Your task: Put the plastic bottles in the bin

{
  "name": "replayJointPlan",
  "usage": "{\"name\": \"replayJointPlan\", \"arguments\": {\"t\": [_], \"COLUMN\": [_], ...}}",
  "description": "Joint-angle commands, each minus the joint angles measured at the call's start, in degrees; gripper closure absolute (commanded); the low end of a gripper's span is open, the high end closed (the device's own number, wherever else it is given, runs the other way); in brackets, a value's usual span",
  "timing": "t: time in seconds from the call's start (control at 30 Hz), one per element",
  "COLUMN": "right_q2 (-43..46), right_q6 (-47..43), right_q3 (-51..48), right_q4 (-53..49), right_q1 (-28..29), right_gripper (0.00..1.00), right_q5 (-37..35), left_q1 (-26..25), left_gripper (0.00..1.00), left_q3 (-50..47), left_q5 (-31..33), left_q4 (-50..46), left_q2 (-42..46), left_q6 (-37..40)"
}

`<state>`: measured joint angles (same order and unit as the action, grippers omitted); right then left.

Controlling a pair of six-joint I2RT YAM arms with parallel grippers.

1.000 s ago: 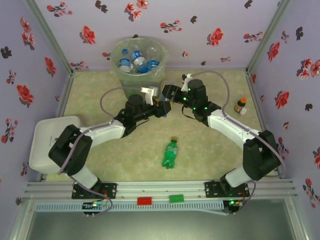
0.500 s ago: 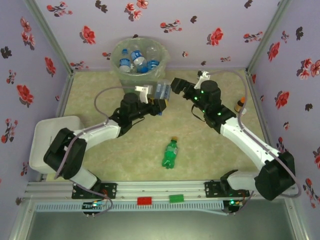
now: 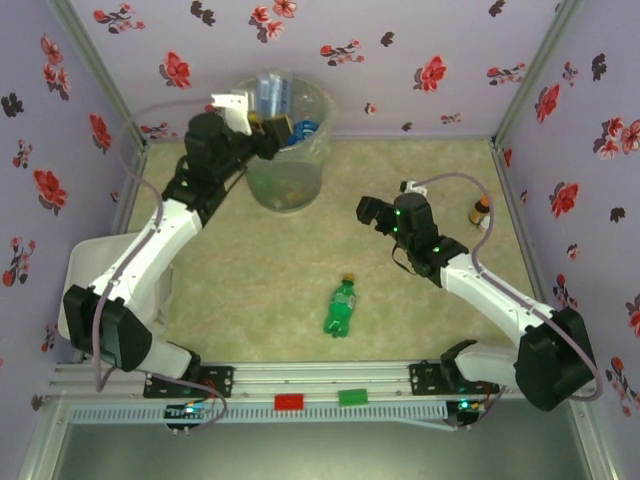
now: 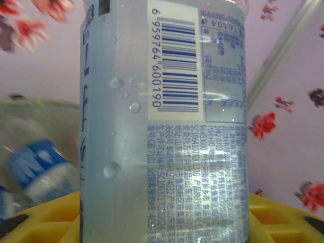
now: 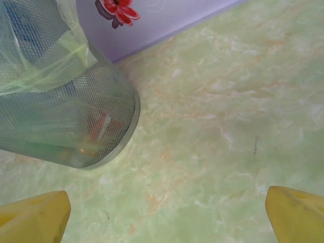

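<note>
moved since a second ago: both arms, apart from their meeting at mid-table. left gripper (image 3: 268, 128) now up at the far edge, right gripper (image 3: 368, 212) back into the right half, its fingers spread wide where half-closed before. bin (image 3: 285, 175) not shifted, its base just no longer hidden behind the arms.

nearest, on the front rail (image 3: 400, 380), a red block (image 3: 288, 401) and a green block (image 3: 352, 397), off the table (image 3: 250, 300) and out of the way. at the near-left corner, a white tray (image 3: 85, 275). toward the near edge, about midway along it, a green bottle (image 3: 342, 305) on its side, cap pointing away, untouched and probably next to fetch. further in, right of centre, the right gripper (image 5: 167, 212), empty, likely drawn back to leave the bin's mouth free. by the right edge, a small brown bottle (image 3: 481, 209), upright, no part of the job.

at the far edge, left of centre, the bin (image 5: 76, 121), with a blue-labelled bottle (image 4: 38, 167) visible inside. over its rim, the left gripper clamped on a clear bottle (image 4: 162, 126), caught across the label between the yellow pads (image 4: 283, 217) and carried high, presumably to fall inside rather than strike the rim. closest snags, by the look of it: the rim itself and the loose liner (image 5: 66, 61).
</note>
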<state>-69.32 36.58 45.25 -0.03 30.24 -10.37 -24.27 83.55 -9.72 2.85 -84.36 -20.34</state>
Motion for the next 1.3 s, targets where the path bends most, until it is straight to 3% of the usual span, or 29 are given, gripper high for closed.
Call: {"name": "replayJointPlan", "arguments": {"t": [0.0,0.27,0.47,0.6,0.67,0.8,0.87,1.0,1.13,1.27], "right_q2": [0.8,1.5,1.6,2.0,2.3,2.4,2.3,1.4,0.2,-0.3], "right_q6": [-0.2,-1.9,-2.3,-2.6,-2.7,-2.7,-2.4,-1.4,1.6,3.5], "right_q3": [0.0,0.0,-0.1,0.1,0.2,0.3,0.3,0.2,-0.2,0.5], "right_q4": [0.2,-1.1,-2.1,-2.6,-2.9,-3.5,-4.0,-5.2,-8.4,-14.9], "right_q1": [-0.4,-0.4,-0.4,-0.4,-0.4,-0.4,-0.3,-0.3,1.6,6.8], "right_gripper": [0.0,0.0,0.0,0.0,0.0,0.0,0.0,0.0,0.0,0.0], "right_q5": [-1.9,-3.4,-3.6,-3.8,-4.0,-3.5,-2.5,1.0,1.6,-3.4], "left_q1": [3.1,7.0,7.4,7.4,7.4,7.4,7.3,7.4,7.3,7.3], "left_gripper": [0.54,0.52,0.52,0.49,0.4,0.09,0.0,0.0,0.0,0.0], "left_q3": [8.2,27.0,35.4,36.5,36.8,36.8,35.7,28.0,12.6,-3.6], "left_q5": [2.8,5.4,6.9,7.3,7.3,7.4,7.6,8.7,9.2,11.1], "left_q4": [-12.3,-31.5,-39.4,-39.6,-39.5,-39.1,-38.0,-31.2,-17.3,-4.1], "left_q2": [-4.7,-17.0,-23.9,-25.6,-26.0,-25.0,-23.1,-15.8,-4.5,6.7], "left_q6": [4.0,7.4,8.4,8.4,8.3,7.6,7.2,6.5,5.0,2.2]}}
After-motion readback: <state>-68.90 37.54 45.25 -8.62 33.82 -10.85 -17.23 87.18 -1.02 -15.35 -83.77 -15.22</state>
